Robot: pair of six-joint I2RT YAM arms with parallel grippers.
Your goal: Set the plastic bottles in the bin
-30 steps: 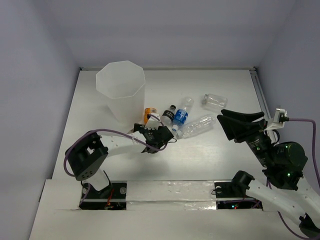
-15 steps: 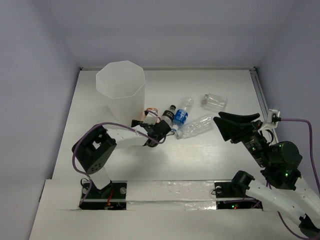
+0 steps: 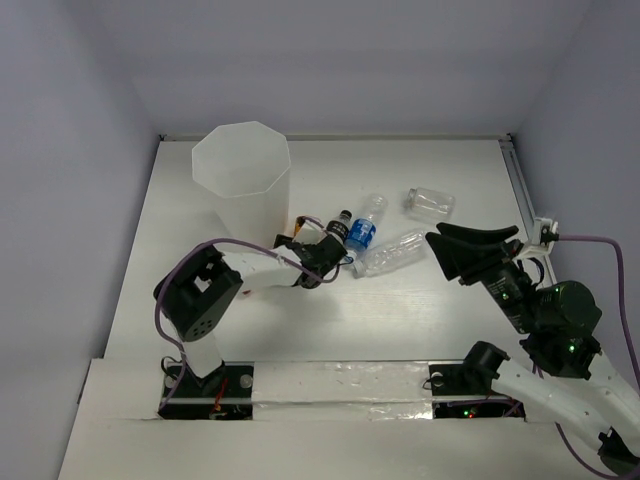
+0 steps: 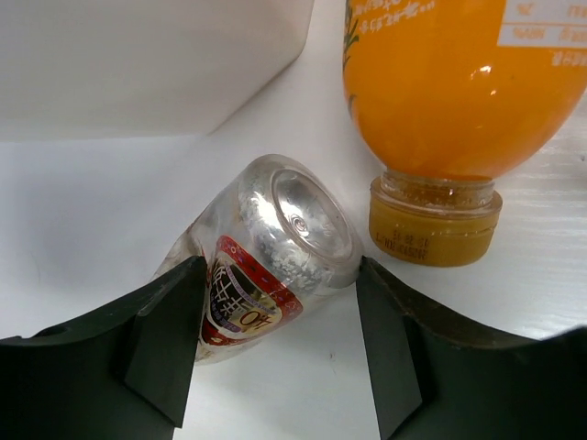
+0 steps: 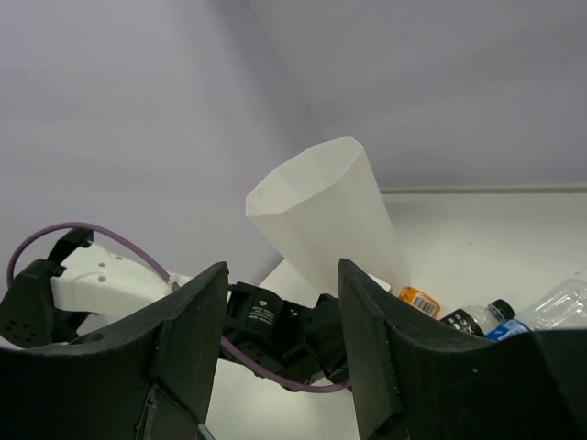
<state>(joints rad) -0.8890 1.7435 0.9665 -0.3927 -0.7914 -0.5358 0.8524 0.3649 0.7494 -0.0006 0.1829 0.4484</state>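
Note:
In the left wrist view my left gripper (image 4: 280, 268) is shut on a small clear bottle with a red label (image 4: 266, 247). It lies on the table with its base towards the camera, and a finger touches each side. The orange bottle (image 4: 459, 101) lies just right of it, and the bin (image 4: 147, 64) stands behind. From above, the left gripper (image 3: 318, 248) sits beside the bin (image 3: 240, 185) and hides that small bottle. The black-capped bottle (image 3: 338, 228), blue-labelled bottle (image 3: 362, 232), long clear bottle (image 3: 395, 253) and squat clear bottle (image 3: 430, 203) lie to its right. My right gripper (image 3: 478, 250) hovers open and holds nothing.
A metal rail (image 3: 520, 185) runs along the table's right edge. The right wrist view looks across at the bin (image 5: 321, 211), the left arm's wrist (image 5: 275, 330) with its purple cable, and the orange bottle (image 5: 420, 300). Purple walls enclose the table.
My left gripper has pushed forward towards the bin and its jaws have closed in on the small red-labelled bottle. The right gripper has drifted slightly left.

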